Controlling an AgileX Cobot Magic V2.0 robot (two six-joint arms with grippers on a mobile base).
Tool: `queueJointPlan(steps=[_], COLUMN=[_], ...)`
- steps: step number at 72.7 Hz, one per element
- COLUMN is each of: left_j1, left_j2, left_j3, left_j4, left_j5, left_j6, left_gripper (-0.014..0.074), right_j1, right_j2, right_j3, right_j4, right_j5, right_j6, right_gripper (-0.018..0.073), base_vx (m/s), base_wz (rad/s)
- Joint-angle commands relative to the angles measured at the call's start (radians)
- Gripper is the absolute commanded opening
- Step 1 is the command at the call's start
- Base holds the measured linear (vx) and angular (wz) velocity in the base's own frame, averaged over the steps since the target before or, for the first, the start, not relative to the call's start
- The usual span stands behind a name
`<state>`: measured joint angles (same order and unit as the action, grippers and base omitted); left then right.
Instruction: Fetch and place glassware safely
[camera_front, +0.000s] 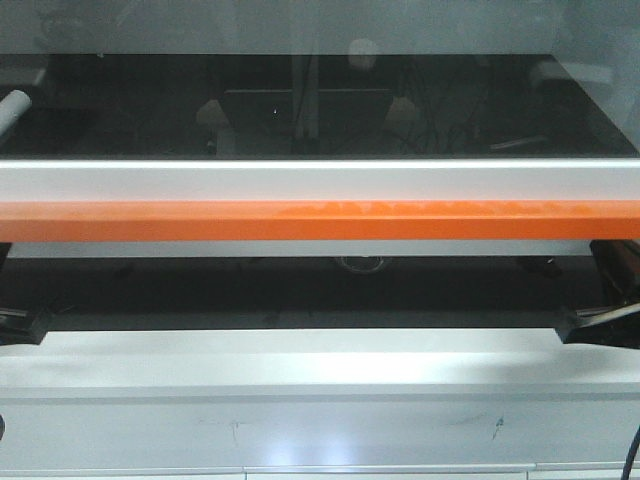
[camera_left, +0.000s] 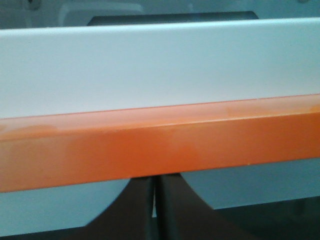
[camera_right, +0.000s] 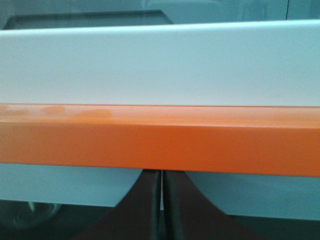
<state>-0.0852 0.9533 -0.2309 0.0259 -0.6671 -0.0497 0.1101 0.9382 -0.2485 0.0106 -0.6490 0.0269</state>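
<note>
Item: long glossy orange rail (camera_front: 320, 221) under a white metal band (camera_front: 320, 181), spanning the front of a dark glass-fronted enclosure (camera_front: 320, 100); below it a dim open slot, then a white cabinet ledge (camera_front: 320, 370). You are parked square to this front, apparently so that both arms can reach through the slot. Item: left gripper (camera_left: 155, 210), dark fingers pressed together with only a hairline gap, clenched on nothing, pointing straight at the rail from just below it. Item: right gripper (camera_right: 161, 210), likewise clenched and empty, in the same level, forward-facing pose. In the front view the left arm (camera_front: 22, 322) and the right arm (camera_front: 603, 318) show only as dark parts at the slot's two ends, low and well apart, but both are moving, not held in a tucked ready stance. Item: small squat clear glass jar with cream-white lid, not plainly in view. You have a blurred rounded glassy shape (camera_right: 29, 215) low left in the right wrist view, beneath the rail. It may be the jar, but you cannot tell. Judged status: no glassware in hand.
</note>
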Motion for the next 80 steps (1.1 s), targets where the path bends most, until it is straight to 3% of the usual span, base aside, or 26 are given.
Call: queueJointPlan(steps=[1,13,29,58,80], left_j1=[0.000,0.000,0.000,0.000,0.000], left_j2=[-0.044,-0.065,-0.110,-0.221,-0.382], left_j3=[-0.062,-0.069,-0.180,-0.249,-0.249], left_j4=[-0.026,-0.026,-0.017,0.002,0.009], left_j5=[-0.252,-0.232,-0.051,0.112,0.414], left_j6=[-0.013,-0.013,-0.013,-0.024,-0.022], left_gripper=[-0.0007,-0.0007,-0.0007,-0.0007,-0.0007], right_j1=[-0.001,-0.001,-0.001,-0.001,-0.001], right_j2=[-0.026,-0.036,-0.093,-0.213,-0.379], right_j3=[-0.063,-0.098,-0.195,-0.244,-0.244], right_j4=[0.008,0.000,-0.011,-0.011,-0.011], right_j5=[-0.216,-0.173,-0.051,0.130,0.439], right_j6=[-0.007,-0.006,-0.007,-0.007,-0.007], right_gripper=[-0.0001,-0.0001,-0.0001,-0.0001,-0.0001], base_vx=[0.00,0.00,0.00,0.00,0.00], base_wz=[0.00,0.00,0.00,0.00,0.00])
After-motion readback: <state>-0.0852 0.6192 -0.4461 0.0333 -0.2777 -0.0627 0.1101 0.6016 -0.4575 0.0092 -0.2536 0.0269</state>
